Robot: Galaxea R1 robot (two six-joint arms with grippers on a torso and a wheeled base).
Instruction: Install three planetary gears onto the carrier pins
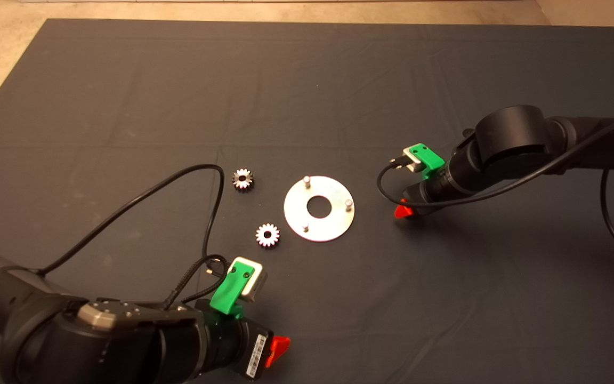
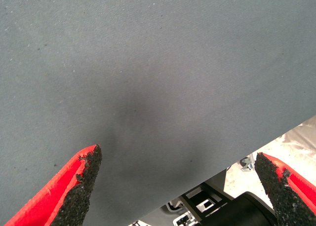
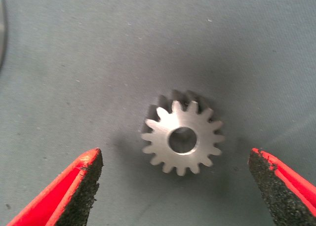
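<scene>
- Hovering right of centre in the head view, the right tool (image 1: 404,209) points down at the mat (image 1: 307,96); its wrist view shows both fingers (image 3: 81,186) spread wide with a gear (image 3: 181,138) lying flat between them, touched by neither.
- That third gear is hidden under the right tool in the head view, just right of the disc (image 1: 318,208).
- Two more gears lie flat on the mat left of the disc: one up-left (image 1: 242,179), one lower-left (image 1: 267,235), both clear of its edge.
- The disc lies flat at frame centre with a central hole; three pins stand upright on it, at upper left (image 1: 306,182), right (image 1: 348,204) and lower left (image 1: 305,228). All three pins are bare; no gear is installed yet.
- The left tool (image 1: 277,349) waits at the lower left edge of the head view, its fingers (image 2: 79,184) wide apart over bare mat, holding nothing.
- Handling, as a judgement: the gears look like solid metal, rigid, dense for their size and smooth-faced, so likely to slip or tilt under an uneven pinch.
- The best hold is probably across the toothed rim on opposite sides, pads on the tooth tips, leaving the bore open so it can drop over a pin.
- Containers: none in view; the disc is the only carrier.
</scene>
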